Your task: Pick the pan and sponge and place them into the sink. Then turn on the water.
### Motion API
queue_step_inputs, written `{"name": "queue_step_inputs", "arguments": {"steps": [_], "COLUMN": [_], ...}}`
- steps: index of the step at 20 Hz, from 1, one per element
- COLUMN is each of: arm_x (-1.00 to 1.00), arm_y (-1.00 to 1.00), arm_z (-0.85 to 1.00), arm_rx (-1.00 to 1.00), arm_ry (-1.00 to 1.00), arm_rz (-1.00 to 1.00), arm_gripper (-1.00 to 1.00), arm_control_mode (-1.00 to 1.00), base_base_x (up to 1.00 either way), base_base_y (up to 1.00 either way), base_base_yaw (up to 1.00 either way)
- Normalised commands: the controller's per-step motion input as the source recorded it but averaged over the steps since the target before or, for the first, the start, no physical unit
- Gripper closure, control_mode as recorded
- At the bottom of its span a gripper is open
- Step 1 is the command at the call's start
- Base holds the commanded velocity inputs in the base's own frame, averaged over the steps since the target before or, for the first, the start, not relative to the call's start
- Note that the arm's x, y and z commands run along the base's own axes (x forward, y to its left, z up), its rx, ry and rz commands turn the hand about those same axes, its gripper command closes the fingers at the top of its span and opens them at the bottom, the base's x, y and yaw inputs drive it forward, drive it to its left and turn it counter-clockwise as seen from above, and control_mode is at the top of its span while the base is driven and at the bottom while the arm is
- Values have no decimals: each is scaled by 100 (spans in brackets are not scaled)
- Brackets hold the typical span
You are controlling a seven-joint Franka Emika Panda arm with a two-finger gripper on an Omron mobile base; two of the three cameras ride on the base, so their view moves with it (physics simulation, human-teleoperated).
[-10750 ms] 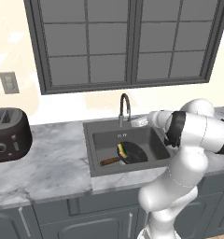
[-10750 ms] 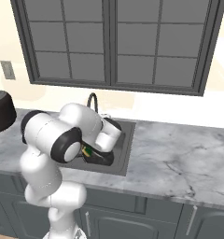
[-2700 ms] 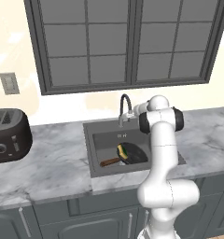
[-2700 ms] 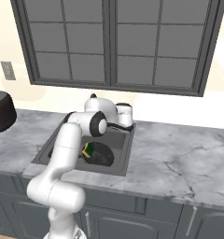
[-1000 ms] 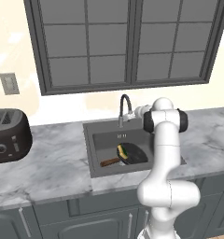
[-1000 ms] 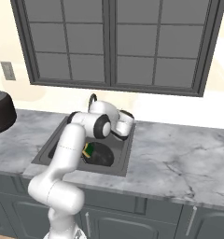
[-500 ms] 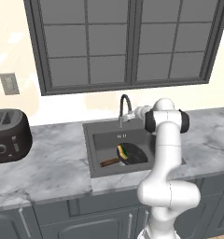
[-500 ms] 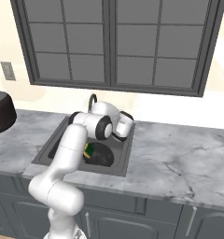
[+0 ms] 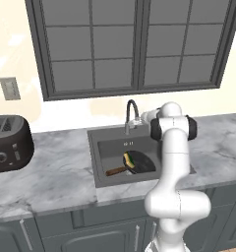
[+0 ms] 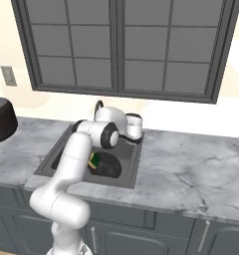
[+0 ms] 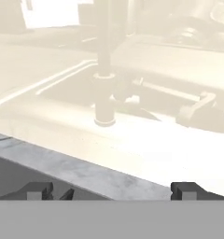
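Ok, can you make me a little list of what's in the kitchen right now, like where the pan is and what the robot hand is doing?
pan: round black frying pan with brown wooden handle, lying in the dark grey sink
sponge: small yellow and green sponge, resting on the pan
faucet: dark gooseneck faucet at the sink's rear, no water running
gripper: gripper open, empty, close to the faucet base
toaster: black toaster on the grey marble counter, far left

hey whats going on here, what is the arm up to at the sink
The white arm is reaching to the back of the sink, with its open, empty gripper close to the base of the faucet. The pan already lies in the basin, and the sponge rests on it. No water is running, so what remains is turning the faucet on. A black toaster stands on the counter to the left.
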Motion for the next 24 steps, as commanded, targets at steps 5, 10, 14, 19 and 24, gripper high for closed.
{"name": "queue_step_inputs", "arguments": {"steps": [5,10,14,19,24], "arm_x": [33,34,26,19,21], "arm_y": [27,17,-6,-21,-24], "arm_z": [-34,-36,-40,-45,-44], "arm_rx": [0,0,2,5,5], "arm_ry": [20,20,17,14,14], "arm_rz": [-4,-2,-1,-1,-3], "arm_gripper": [100,100,100,100,100], "arm_control_mode": [-100,-100,-100,-100,-100], "base_base_x": [0,0,0,0,0], "base_base_y": [0,0,0,0,0], "base_base_yaw": [0,0,0,0,0]}}
